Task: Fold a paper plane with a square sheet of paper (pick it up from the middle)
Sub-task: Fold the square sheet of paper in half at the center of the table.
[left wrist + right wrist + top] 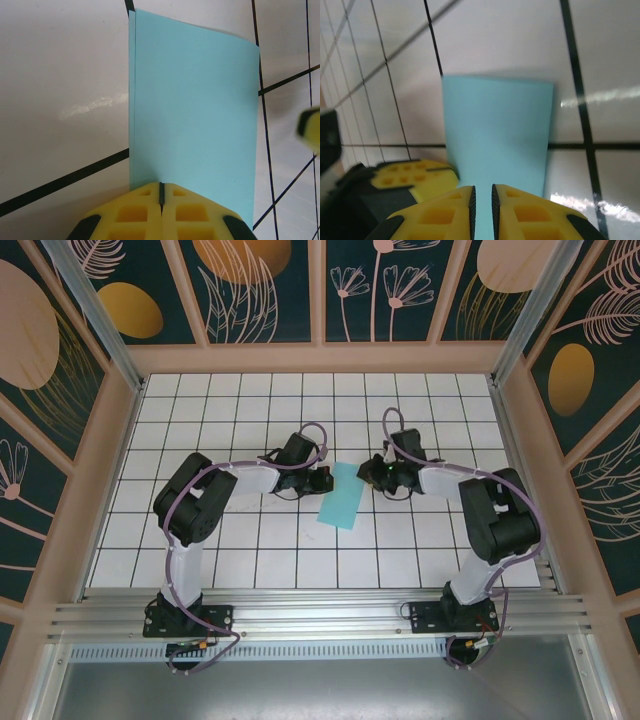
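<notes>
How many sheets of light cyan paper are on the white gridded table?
1. The folded light cyan paper sheet lies near the middle of the white gridded table, between the two arms. Its folded layers could hide a second sheet.

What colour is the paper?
Plain light cyan. The paper shows best in the left wrist view.

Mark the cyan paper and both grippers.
cyan paper [340,498]: top view, middle of its face.
left gripper [161,190]: left wrist view, seam between its closed fingertips.
right gripper [482,192]: right wrist view, narrow gap between its fingertips.
</notes>
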Robot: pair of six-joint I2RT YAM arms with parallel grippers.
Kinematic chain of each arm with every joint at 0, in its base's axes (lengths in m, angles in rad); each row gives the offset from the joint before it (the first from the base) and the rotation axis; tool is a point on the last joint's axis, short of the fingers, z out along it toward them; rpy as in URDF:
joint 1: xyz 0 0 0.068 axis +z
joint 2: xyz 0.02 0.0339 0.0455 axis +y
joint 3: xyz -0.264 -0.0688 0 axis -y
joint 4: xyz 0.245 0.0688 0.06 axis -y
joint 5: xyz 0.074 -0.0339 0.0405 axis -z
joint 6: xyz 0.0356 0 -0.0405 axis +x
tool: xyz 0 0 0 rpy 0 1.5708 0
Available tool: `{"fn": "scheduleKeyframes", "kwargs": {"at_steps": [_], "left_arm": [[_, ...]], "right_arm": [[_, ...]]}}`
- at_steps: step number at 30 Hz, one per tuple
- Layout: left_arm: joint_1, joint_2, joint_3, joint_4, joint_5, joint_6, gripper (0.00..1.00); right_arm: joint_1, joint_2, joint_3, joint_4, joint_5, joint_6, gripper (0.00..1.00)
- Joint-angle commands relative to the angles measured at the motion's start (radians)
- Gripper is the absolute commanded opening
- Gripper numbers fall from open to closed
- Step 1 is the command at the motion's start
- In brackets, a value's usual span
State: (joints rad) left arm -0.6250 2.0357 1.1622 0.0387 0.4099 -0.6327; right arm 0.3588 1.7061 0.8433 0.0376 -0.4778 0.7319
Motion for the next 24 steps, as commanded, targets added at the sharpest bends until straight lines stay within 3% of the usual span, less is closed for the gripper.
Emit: {"fn": "scheduleKeyframes", "kwargs": {"at_steps": [1,6,20,24], "left_arm": [[-0.002,-0.009,-0.027,-0.100,-0.030,-0.008,0.00],[-0.002,-0.068,-0.034,-0.094,0.002,-0.009,0.06],[0.005,-0.219,-0.138,-0.055,-0.101,-0.058,0.27],[0.022,-0.233,-0.173,-0.014,-0.066,-0.088,0.34]], "right_arm": [[0.039,-0.009,-0.022,0.031,0.056,0.048,0.22],[0.074,-0.021,-0.051,-0.006,0.158,0.057,0.30],[0.090,0.042,-0.013,0.017,0.067,-0.005,0.29],[0.089,0.062,0.029,-0.019,0.062,-0.052,0.29]]}}
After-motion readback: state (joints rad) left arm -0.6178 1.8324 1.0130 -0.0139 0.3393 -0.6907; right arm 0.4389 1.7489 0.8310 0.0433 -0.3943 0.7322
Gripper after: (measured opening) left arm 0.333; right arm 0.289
